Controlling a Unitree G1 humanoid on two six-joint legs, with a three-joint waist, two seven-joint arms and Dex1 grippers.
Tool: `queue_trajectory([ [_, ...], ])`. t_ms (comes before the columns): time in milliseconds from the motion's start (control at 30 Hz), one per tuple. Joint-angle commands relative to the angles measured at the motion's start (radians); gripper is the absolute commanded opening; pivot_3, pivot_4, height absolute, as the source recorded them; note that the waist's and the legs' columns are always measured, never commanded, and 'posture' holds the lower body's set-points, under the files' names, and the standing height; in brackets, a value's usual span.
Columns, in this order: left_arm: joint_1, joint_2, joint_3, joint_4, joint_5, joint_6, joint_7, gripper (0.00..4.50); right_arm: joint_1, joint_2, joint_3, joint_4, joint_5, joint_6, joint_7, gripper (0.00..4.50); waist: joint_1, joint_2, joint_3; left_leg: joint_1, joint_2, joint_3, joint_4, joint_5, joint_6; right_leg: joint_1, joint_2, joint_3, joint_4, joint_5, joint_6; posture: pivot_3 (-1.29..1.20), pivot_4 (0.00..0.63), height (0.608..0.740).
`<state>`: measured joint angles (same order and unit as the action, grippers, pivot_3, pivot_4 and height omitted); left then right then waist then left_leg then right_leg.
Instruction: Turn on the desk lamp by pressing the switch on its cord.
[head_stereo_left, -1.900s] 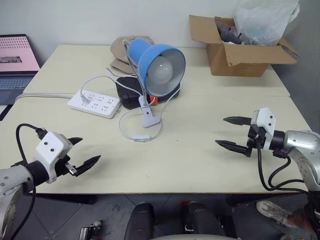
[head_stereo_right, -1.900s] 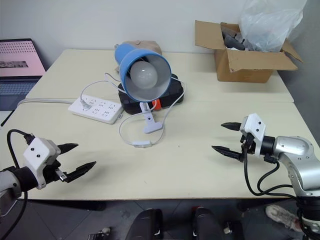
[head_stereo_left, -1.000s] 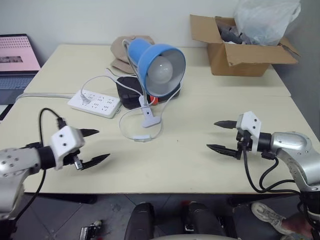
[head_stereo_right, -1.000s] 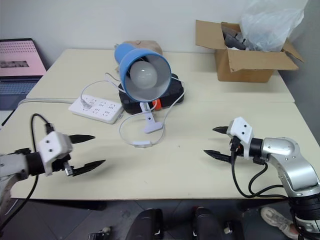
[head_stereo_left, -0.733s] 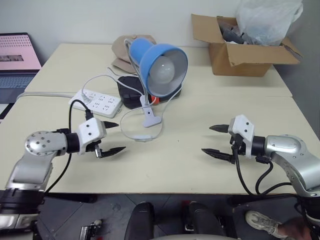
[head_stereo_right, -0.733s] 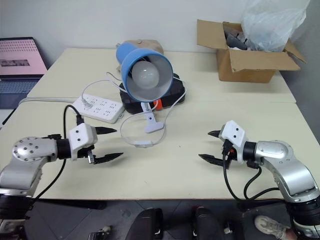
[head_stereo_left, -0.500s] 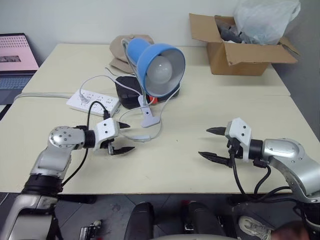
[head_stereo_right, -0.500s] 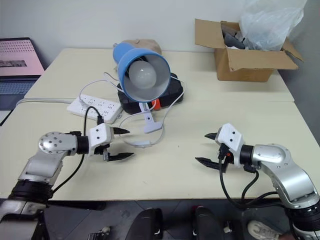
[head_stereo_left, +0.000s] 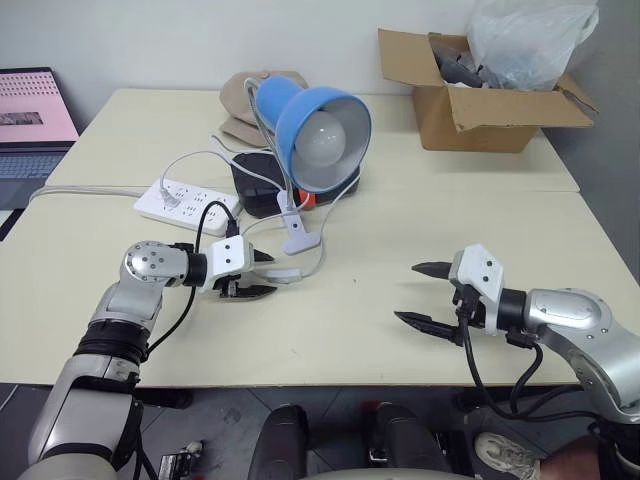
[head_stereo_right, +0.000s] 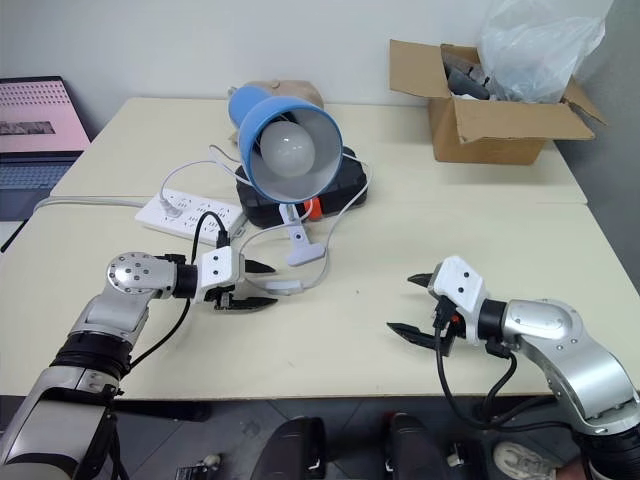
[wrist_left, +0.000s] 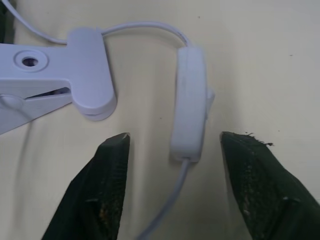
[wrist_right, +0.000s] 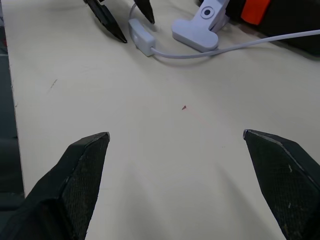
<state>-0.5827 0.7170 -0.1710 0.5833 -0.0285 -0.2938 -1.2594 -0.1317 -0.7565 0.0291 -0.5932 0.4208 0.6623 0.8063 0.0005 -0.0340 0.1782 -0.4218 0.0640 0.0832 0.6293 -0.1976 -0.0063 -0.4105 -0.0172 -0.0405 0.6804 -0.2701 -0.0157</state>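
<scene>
Left-eye view: a smooth cream table (head_stereo_left: 420, 220) stands against a white wall. Far beyond the right gripper (head_stereo_left: 422, 295), whose jaws gape empty, a torn cardboard box (head_stereo_left: 480, 100) holds a crinkled plastic bag (head_stereo_left: 530, 40). The left gripper (head_stereo_left: 262, 274) straddles the slim white switch (wrist_left: 189, 102) on the cord (head_stereo_left: 255, 262), jaws apart; the blue desk lamp (head_stereo_left: 310, 125) stands just beyond.

No legible text, label, brand or number anywhere. Faint dark marks on the pink laptop screen (head_stereo_left: 35, 105), well apart from the desk lamp (head_stereo_left: 318, 135) past the worktop (head_stereo_left: 350, 330) edge, too small to read.
</scene>
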Motion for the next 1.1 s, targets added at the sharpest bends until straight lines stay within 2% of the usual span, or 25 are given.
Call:
queue_trajectory([
  [33,-0.017,0.0,-0.009,-0.004,0.007,-0.01,-0.019,1.91,-0.005,-0.011,-0.031,-0.039,0.022,-0.005,0.002,4.5,0.0,0.0,0.0,0.0,0.0,0.0,0.0,0.0,0.0,0.0,0.0,0.0,0.0,0.0,0.0,0.0,0.15,0.74],
  [267,0.011,0.021,0.002,-0.118,-0.044,0.071,-0.1,0.51,-0.012,-0.027,-0.056,-0.042,0.043,-0.002,0.007,4.5,-0.001,0.0,0.0,0.0,0.0,0.0,0.0,0.0,0.0,0.0,0.0,0.0,0.0,0.0,0.0,0.0,0.15,0.74],
  [300,0.015,0.021,0.005,-0.144,-0.056,0.091,-0.11,0.42,-0.016,-0.027,-0.062,-0.046,0.052,0.003,0.006,4.5,-0.001,0.0,0.0,0.0,0.0,0.0,0.0,0.0,0.0,0.0,0.0,0.0,0.0,0.0,0.0,0.0,0.15,0.74],
  [500,0.02,-0.018,-0.015,-0.343,-0.126,0.238,-0.151,0.41,-0.057,-0.04,-0.109,-0.065,0.116,0.006,0.021,4.5,-0.002,0.0,0.0,0.0,0.0,0.0,0.0,0.0,0.0,0.0,0.0,0.0,0.0,0.0,0.0,0.0,0.15,0.74],
  [733,-0.025,-0.074,-0.074,-0.453,-0.127,0.379,-0.15,0.41,-0.169,-0.05,-0.055,-0.069,0.149,0.043,0.037,4.5,-0.002,0.0,0.0,0.0,0.0,0.0,0.001,0.0,0.0,0.001,0.0,0.0,0.0,0.0,0.0,0.0,0.15,0.74],
  [867,-0.057,-0.097,-0.122,-0.468,-0.095,0.391,-0.146,0.41,-0.32,-0.008,0.08,-0.024,0.137,0.162,0.008,4.5,-0.006,0.0,0.0,0.001,0.0,0.0,0.001,0.0,0.0,0.001,0.002,0.001,0.0,0.0,0.0,0.0,0.15,0.74],
  [1000,-0.072,-0.113,-0.132,-0.464,-0.078,0.398,-0.12,0.41,-0.41,0.032,0.209,0.037,0.08,0.172,0.021,4.5,-0.005,0.0,0.0,0.001,0.0,-0.001,0.001,0.0,0.0,0.001,0.002,0.001,0.0,0.0,0.0,0.0,0.15,0.74],
  [1100,-0.074,-0.118,-0.134,-0.459,-0.071,0.396,-0.105,0.41,-0.443,0.053,0.258,0.081,0.046,0.161,0.028,4.5,-0.005,0.0,0.0,0.0,0.0,0.0,0.001,0.0,0.0,0.001,0.002,0.002,0.0,0.0,0.0,0.0,0.15,0.74],
])
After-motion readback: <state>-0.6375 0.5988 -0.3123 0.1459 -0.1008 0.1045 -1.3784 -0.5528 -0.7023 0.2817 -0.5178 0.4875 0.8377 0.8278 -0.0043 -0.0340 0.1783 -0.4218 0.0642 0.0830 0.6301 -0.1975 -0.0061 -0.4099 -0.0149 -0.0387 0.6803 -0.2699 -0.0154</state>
